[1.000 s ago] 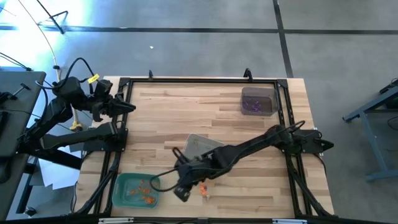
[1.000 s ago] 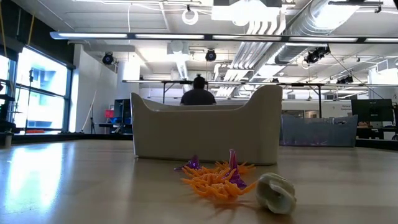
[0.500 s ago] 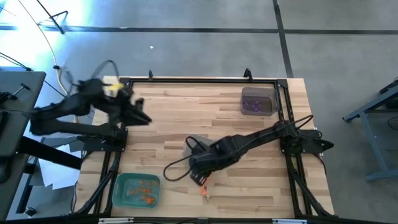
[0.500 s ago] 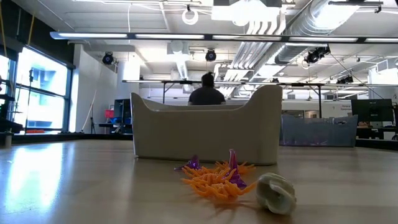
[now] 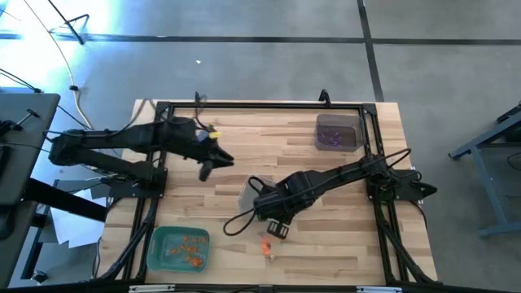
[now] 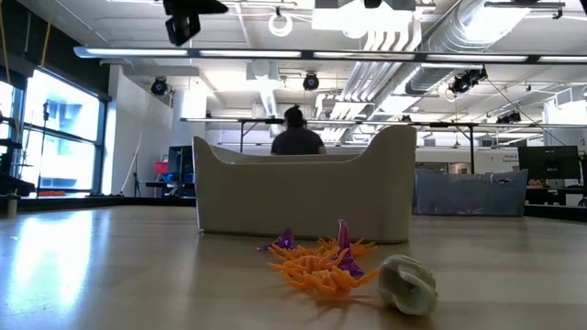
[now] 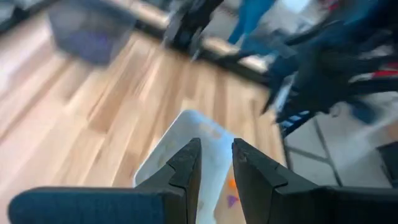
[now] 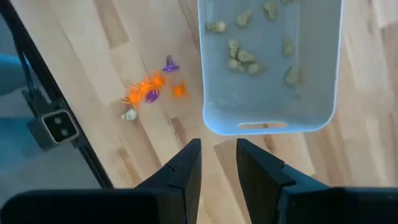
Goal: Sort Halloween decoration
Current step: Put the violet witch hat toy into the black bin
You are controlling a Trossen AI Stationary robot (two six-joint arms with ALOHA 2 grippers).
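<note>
Table point(image 5: 326, 244) carrying three trays: grey tray point(image 8: 271, 62) at centre with whitish-beige pieces inside, green tray point(image 5: 177, 248) at near left with orange ones, dark tray point(image 5: 338, 132) at far right with purple.

Right gripper point(image 8: 216, 157) hanging above grey tray's near end, fingers a narrow gap apart, pinching nothing.

Left gripper point(image 7: 215, 157) hanging over table left of centre, likewise slightly parted, empty.

Halloween decoration point(image 8: 149, 90) lying in small unsorted cluster just beside grey tray (orange, purple, one pale piece).

Step in hand, by my judgement: between picks. Next move calling for descent onto single trinket.

Grey concrete floor point(image 5: 269, 65) (bright windows point(image 6: 55, 137))
</note>
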